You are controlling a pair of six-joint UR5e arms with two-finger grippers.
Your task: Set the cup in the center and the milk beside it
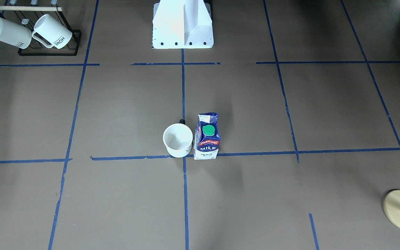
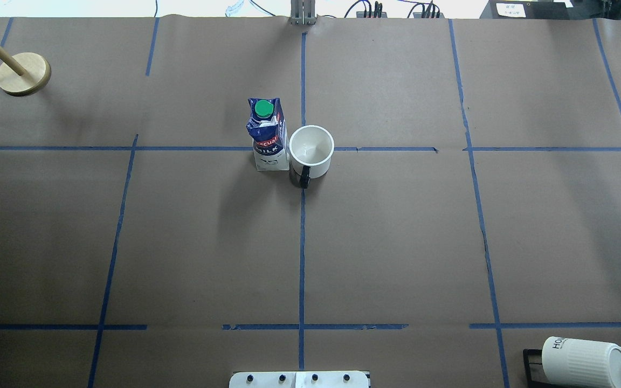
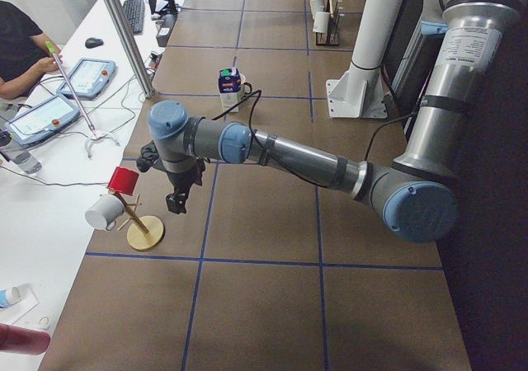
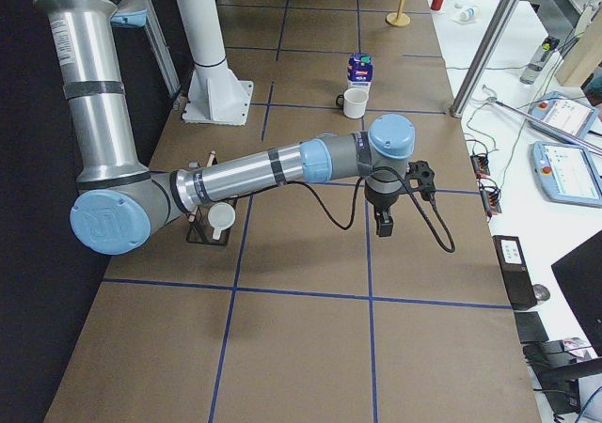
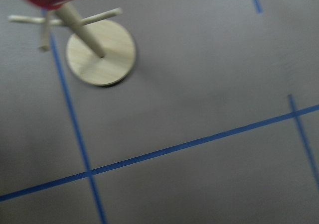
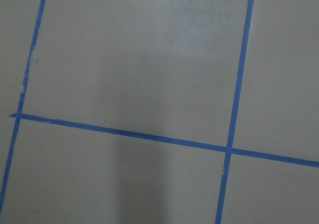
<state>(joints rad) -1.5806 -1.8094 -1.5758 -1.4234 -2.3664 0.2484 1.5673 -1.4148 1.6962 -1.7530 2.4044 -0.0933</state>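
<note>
From where I stand, the smiley cup point(image 1: 177, 140) sits upright on the center point(image 1: 185, 157), covering most of the blue tape crossing, with its dark handle turned toward the robot's base. The Pascual milk carton point(image 1: 207, 139) stands upright just beside it, on the robot's left.

Both are well away from either set of fingers. The left gripper point(image 3: 177, 199) hangs fingers-down over the brown paper, with the wooden mug tree point(image 3: 142, 231) just beside its fingers. That tree carries a red cup point(image 3: 124, 180) and a white cup point(image 3: 103, 213). The right gripper point(image 4: 384, 224) hangs fingers-down over a bare grid square near the operators' edge. I cannot tell from the side views how wide either pair of fingers stands.
</note>
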